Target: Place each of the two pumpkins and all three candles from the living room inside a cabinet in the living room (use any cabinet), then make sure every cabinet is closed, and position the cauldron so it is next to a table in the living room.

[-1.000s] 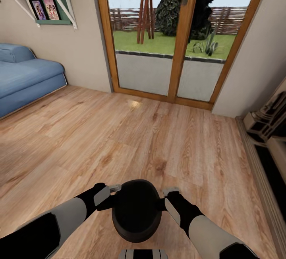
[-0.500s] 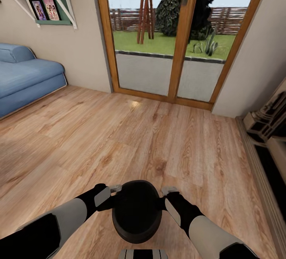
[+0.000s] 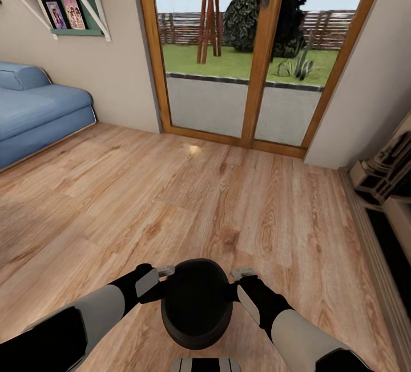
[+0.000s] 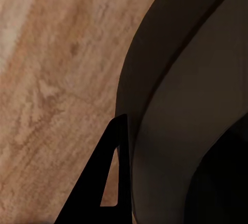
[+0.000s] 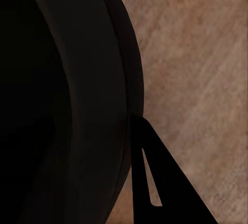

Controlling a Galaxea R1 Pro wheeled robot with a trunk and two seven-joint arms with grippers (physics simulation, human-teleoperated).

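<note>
Fingers of the left gripper (image 3: 166, 282) and right gripper (image 3: 233, 284) pinch opposite rim sides of the round, matte-black, wide-mouthed cauldron (image 3: 196, 303). It hangs at six o'clock above the grained wood-plank floor (image 3: 228, 206); a soft blue sofa (image 3: 34, 112) sits at ten o'clock.

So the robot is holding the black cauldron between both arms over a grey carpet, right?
Not quite. The cauldron is held between the left end effector and right end effector, but over a wood floor, not carpet, as the head view shows.
</note>
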